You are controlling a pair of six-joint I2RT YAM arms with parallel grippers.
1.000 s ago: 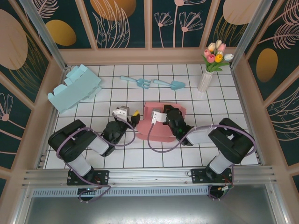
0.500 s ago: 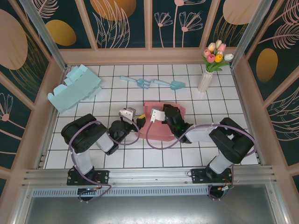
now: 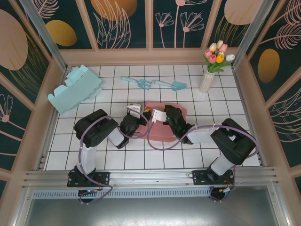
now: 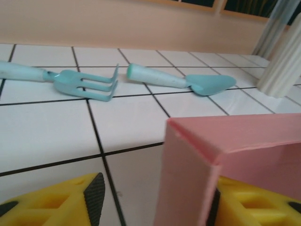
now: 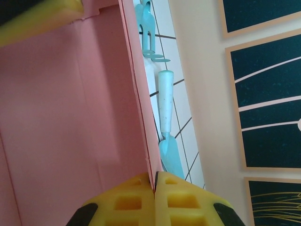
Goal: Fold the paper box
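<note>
Centre of the top view, on the white grid table (image 3: 141,157): pink paper box (image 3: 165,129), partly folded, walls standing. Right gripper (image 5: 154,181) pinched tight on an upright wall edge, yellow pads meeting on the card. Left gripper (image 4: 155,195) about half open, straddling a wall corner, holding nothing; one pad (image 4: 91,190) stands clear of the wall. Upper centre: teal fork (image 3: 141,84) beside teal trowel (image 3: 171,85). Upper left: blue box (image 3: 75,90).
</note>
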